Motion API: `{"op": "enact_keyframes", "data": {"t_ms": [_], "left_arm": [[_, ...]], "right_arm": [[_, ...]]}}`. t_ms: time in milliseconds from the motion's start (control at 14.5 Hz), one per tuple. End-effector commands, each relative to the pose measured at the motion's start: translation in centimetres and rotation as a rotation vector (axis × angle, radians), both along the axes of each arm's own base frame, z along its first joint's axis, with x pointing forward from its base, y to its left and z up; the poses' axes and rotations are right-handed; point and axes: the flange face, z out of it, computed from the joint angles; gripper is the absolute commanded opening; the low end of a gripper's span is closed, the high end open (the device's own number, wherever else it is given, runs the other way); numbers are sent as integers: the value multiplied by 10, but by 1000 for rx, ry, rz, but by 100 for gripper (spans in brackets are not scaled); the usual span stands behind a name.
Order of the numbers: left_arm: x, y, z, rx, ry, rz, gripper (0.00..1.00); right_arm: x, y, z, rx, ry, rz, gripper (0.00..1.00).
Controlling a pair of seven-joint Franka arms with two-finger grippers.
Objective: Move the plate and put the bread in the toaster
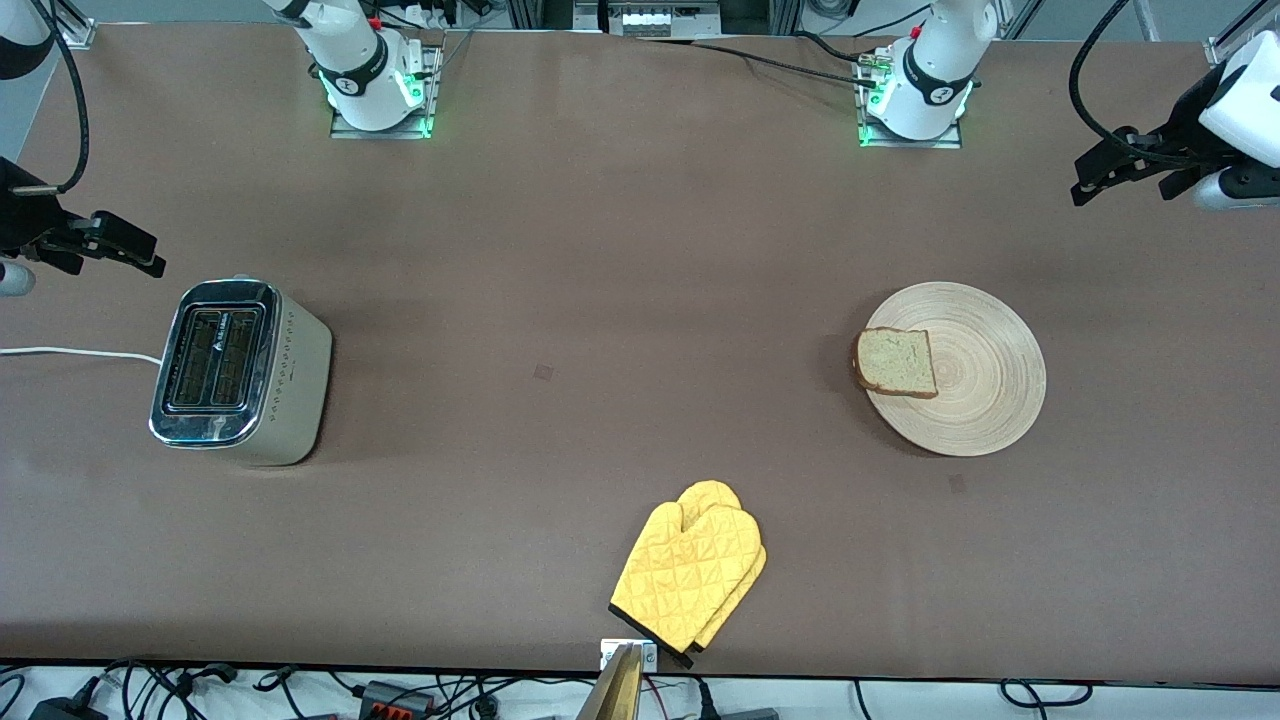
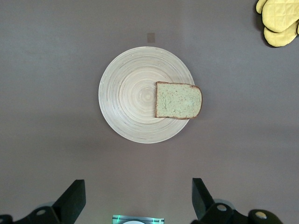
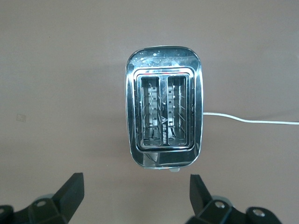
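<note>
The round light-wood plate (image 1: 985,385) lies on the table toward the left arm's end. The bread (image 1: 895,362) lies flat on the plate, its crust overhanging the rim that faces the toaster. The chrome-topped toaster (image 1: 240,370) stands toward the right arm's end, both slots empty. My left gripper (image 1: 1095,175) hangs open and empty high over its end of the table, looking down on the plate (image 2: 131,102) and bread (image 2: 178,100). My right gripper (image 1: 145,252) hangs open and empty high above the toaster's end. The wrist views show the left gripper (image 2: 138,186), the right gripper (image 3: 135,182) and the toaster (image 3: 163,119).
A pair of yellow quilted oven mitts (image 1: 690,575) lies near the table edge closest to the front camera, midway along it. The toaster's white cord (image 1: 70,352) runs off the right arm's end of the table. Brown tabletop lies between toaster and plate.
</note>
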Motion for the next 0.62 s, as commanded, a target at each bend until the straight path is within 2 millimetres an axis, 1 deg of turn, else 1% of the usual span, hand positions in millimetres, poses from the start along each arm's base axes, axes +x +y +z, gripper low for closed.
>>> {"op": "enact_keyframes", "data": {"t_ms": [0,207,552], "left_arm": [[-4,2,3,-11,-14,1,100],[-4,3,3,-11,-13,2,100],[-1,2,0,-15,-10,-2,100]], "right_arm": [[-8,2,9,2,-4,18,100],[-7,2,9,1,-9,18,100],[-3,2,1,2,5,18,100]]}}
